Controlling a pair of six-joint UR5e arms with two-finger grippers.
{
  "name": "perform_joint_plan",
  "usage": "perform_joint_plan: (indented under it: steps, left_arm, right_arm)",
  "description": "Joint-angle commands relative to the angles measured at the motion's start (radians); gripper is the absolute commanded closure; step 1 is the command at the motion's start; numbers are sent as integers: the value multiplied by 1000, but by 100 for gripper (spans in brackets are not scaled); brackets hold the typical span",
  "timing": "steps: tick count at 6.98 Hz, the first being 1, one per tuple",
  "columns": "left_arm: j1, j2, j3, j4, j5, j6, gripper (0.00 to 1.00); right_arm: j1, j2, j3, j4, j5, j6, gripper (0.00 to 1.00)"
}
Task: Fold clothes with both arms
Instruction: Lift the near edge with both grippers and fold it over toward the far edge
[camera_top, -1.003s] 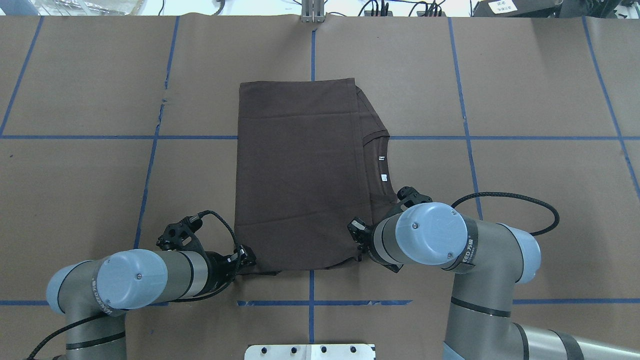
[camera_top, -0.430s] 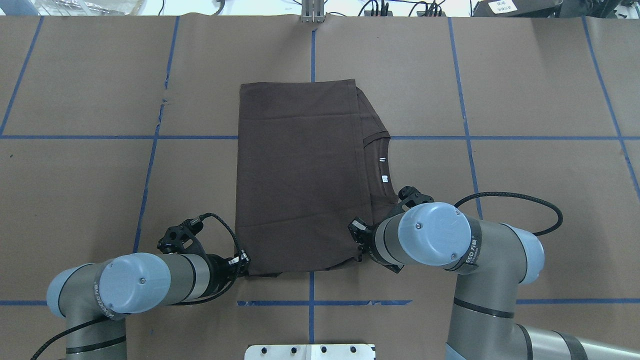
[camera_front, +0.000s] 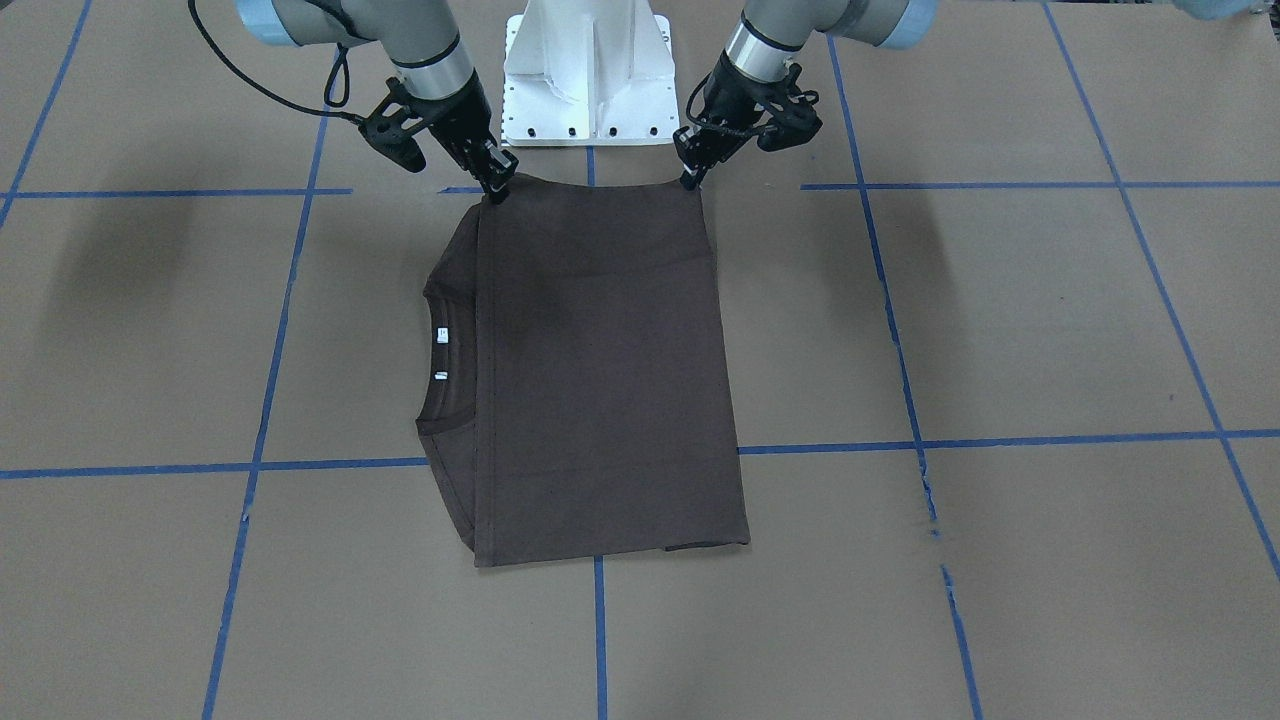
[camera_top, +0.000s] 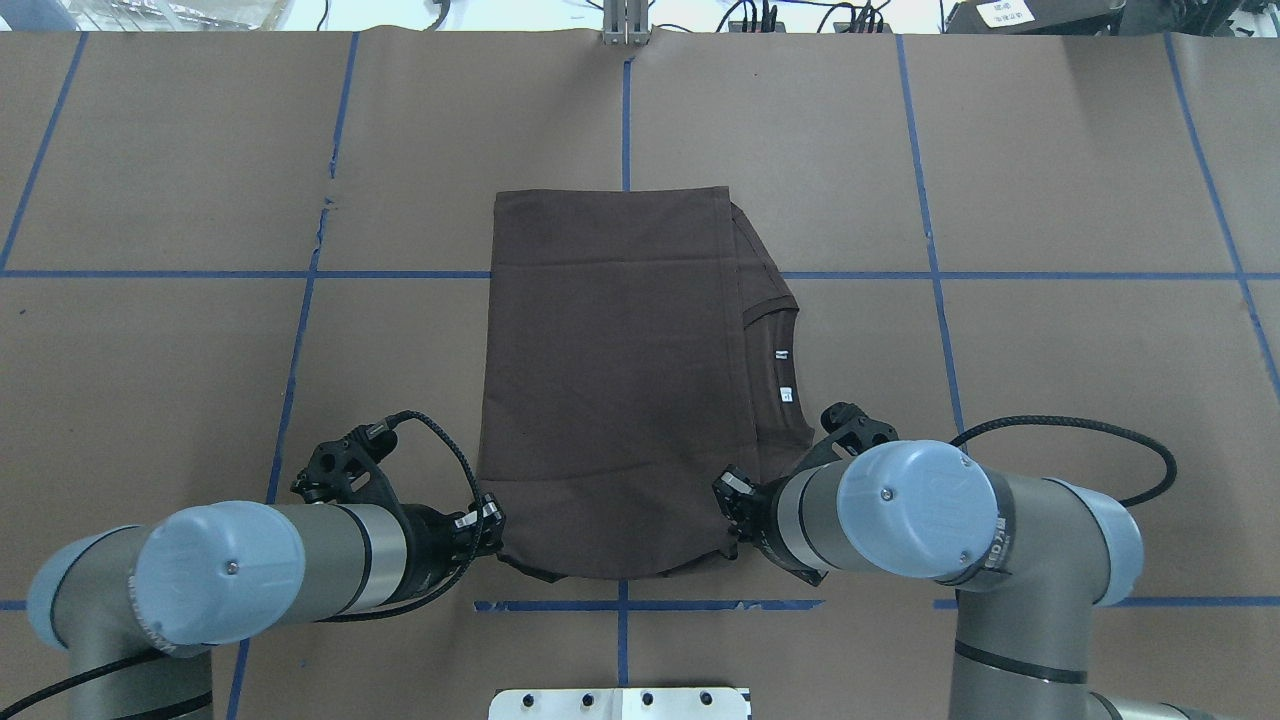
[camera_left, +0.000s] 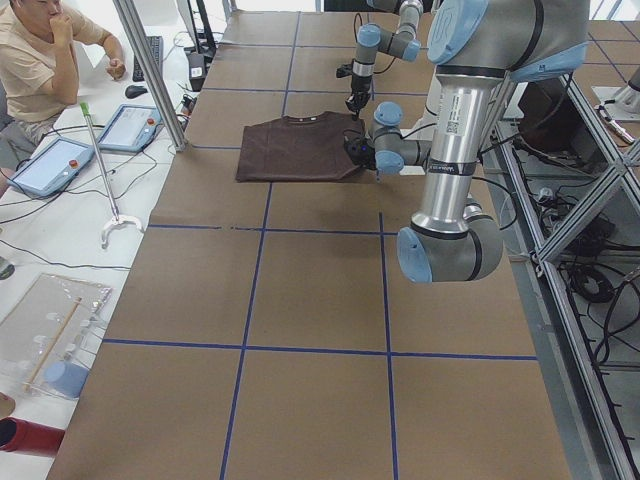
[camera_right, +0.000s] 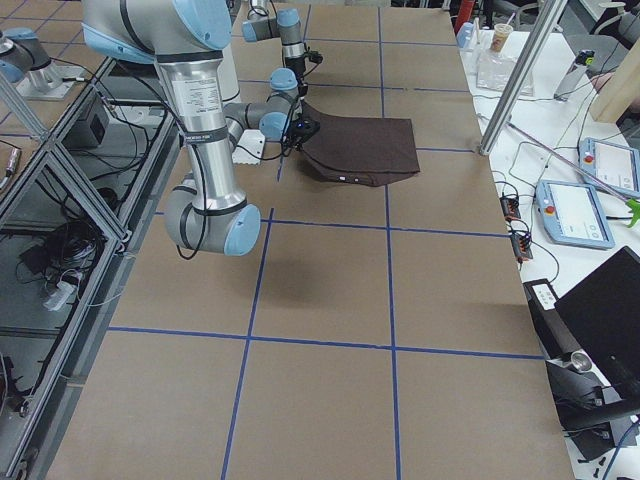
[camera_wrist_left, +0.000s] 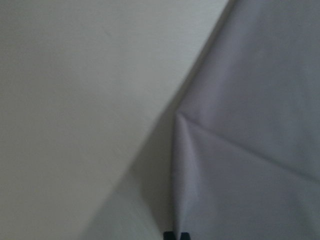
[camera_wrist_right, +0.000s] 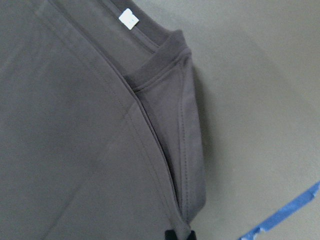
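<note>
T-shirt (camera_top: 610, 380): dark brown, folded, at the centre of the desk (camera_top: 1050, 200), collar toward the robot's right. Left pincer (camera_top: 492, 532) and right pincer (camera_top: 728, 535): each pinching one near corner, with the edge sagging between them.

T-shirt (camera_top: 610, 380) folded flat mid-table. Bare brown table cover (camera_top: 150, 350) wide on both flanks and beyond far hem.

Near edge crowded:
- left gripper (camera_top: 497, 538) and right gripper (camera_top: 727, 525) each pinch a near corner of shirt
- left arm (camera_top: 250, 570) and right arm (camera_top: 930, 510) slant in from either side
- white pedestal base (camera_top: 620, 703) between arms, only short strip of table before raised hem

Black cable (camera_top: 1060, 421) loops outward beside right arm. Metal post (camera_top: 625, 22) at far edge, centre.
</note>
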Motion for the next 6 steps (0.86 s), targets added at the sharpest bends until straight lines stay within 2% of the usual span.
perform_joint_plan:
  steps: [1, 3, 6]
  left_arm:
    - [-37, -29, -100, 74, -2, 7, 100]
    - [-186, -156, 19, 71, -8, 35, 100]
    - [-309, -242, 177, 58, -4, 202, 100]
  right_arm:
    - [43, 30, 96, -118, -4, 18, 100]
    - [204, 134, -27, -116, 0, 5, 100]
    - [341, 260, -231, -80, 65, -2, 100]
